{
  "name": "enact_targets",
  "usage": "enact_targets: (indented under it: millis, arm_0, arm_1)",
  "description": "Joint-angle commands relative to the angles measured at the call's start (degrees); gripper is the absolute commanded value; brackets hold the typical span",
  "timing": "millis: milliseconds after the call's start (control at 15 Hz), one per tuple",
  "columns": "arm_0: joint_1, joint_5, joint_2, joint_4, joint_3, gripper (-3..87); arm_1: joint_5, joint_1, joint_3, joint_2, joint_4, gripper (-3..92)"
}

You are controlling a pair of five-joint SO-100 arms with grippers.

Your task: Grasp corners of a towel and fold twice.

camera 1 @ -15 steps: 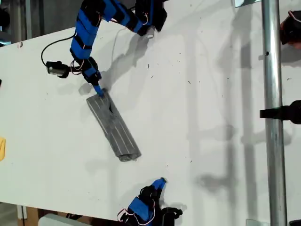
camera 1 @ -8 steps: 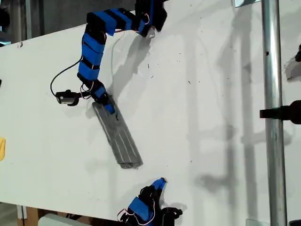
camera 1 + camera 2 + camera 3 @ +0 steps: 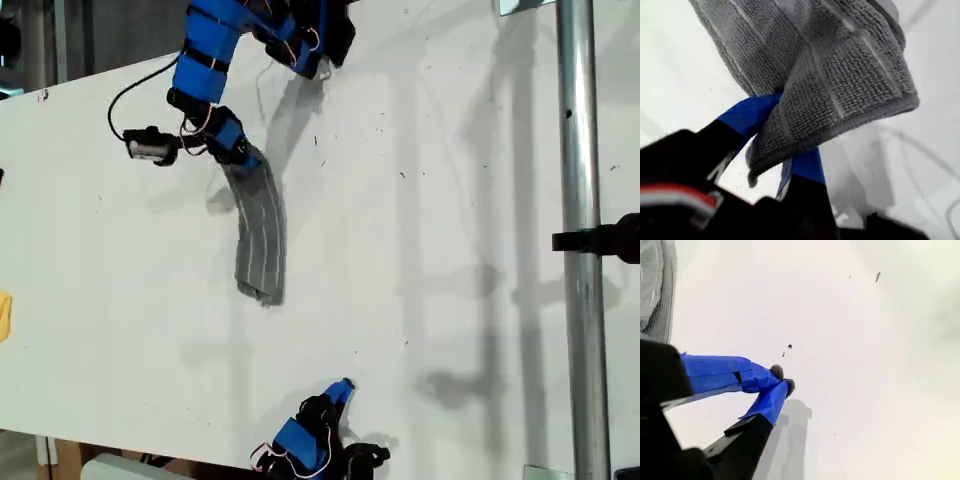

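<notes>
The towel (image 3: 260, 235) is a grey striped cloth folded into a long narrow strip. One end is lifted and the other end trails on the white table (image 3: 450, 200). My first gripper (image 3: 243, 158) is shut on the raised end, near the exterior view's upper left. The first wrist view shows the towel (image 3: 830, 75) pinched between the blue fingers (image 3: 747, 115) of my first gripper (image 3: 777, 137), with a rounded corner drooping beside them. My second gripper (image 3: 340, 388) rests at the exterior view's bottom edge, apart from the towel. It is shut (image 3: 782, 381) on nothing, and a towel edge (image 3: 655, 285) shows beyond it.
A small yellow object (image 3: 4, 315) lies at the exterior view's left edge. A metal pole (image 3: 578, 150) with a black clamp (image 3: 605, 240) runs down the exterior view's right side. A black cable (image 3: 140, 85) loops from the first arm.
My first gripper has risen and moved toward the far table edge with the towel end. The strip swung from a diagonal to nearly straight, its free end dragged along. The second arm stayed still.
</notes>
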Motion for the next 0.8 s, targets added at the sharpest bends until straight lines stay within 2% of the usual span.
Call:
enact_targets:
  millis: [0,67,133,200,467,533,600,733]
  arm_0:
    - [-1.8,1.0,0.4,-0.4,-1.0,-2.6]
    - [-1.8,1.3,0.4,-0.6,-1.0,-2.6]
    - [-2.0,1.6,0.4,-0.7,-1.0,-2.6]
    - [-2.1,1.8,0.4,-0.8,-1.0,-2.6]
    - [-2.4,0.9,0.5,-0.8,-0.3,-2.6]
    - [-2.7,0.0,0.5,-0.7,0.5,-2.2]
    - [-3.1,-2.9,0.5,-0.6,1.8,-2.2]
    - [-3.9,-0.8,0.5,-0.1,2.5,-2.2]
  arm_1:
    - [7.5,-2.5,-0.3,20.6,15.5,-0.2]
    - [8.8,-4.0,-2.5,22.9,18.8,-0.2]
    - [8.9,-4.9,-4.1,22.1,18.2,-0.2]
    - [8.7,-5.6,-4.7,18.6,13.1,-0.2]
    - [9.8,-8.6,-12.2,-13.8,-19.8,-0.3]
    - [10.1,-9.9,-18.3,-22.1,-24.3,2.3]
    - [10.1,-10.9,-25.7,-28.0,-25.9,16.4]
    - [8.5,-10.5,-36.4,-27.3,-23.6,24.6]
